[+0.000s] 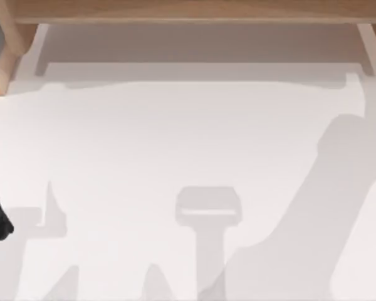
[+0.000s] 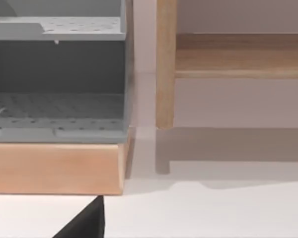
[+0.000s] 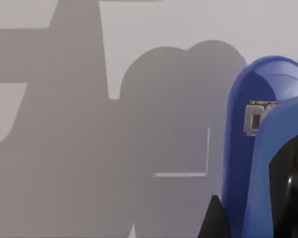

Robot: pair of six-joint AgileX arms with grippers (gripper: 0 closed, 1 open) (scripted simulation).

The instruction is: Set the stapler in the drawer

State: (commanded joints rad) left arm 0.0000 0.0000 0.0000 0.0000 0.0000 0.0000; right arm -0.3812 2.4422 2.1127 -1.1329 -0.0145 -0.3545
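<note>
- glossy blue stapler with rounded end and small metal mark, seen close in right wrist view, above white table, black part beside it

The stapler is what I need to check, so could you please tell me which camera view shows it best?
The right wrist view shows it best: the stapler looms close, its rounded blue body and a small metal part plain. The top view gives white table and shadows, the left wrist view a wooden frame with grey shelves.

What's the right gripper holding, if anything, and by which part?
Cannot be told. The right wrist view shows the blue stapler up close beside a black gripper part, above the white table, but the contact itself is out of sight.
</note>
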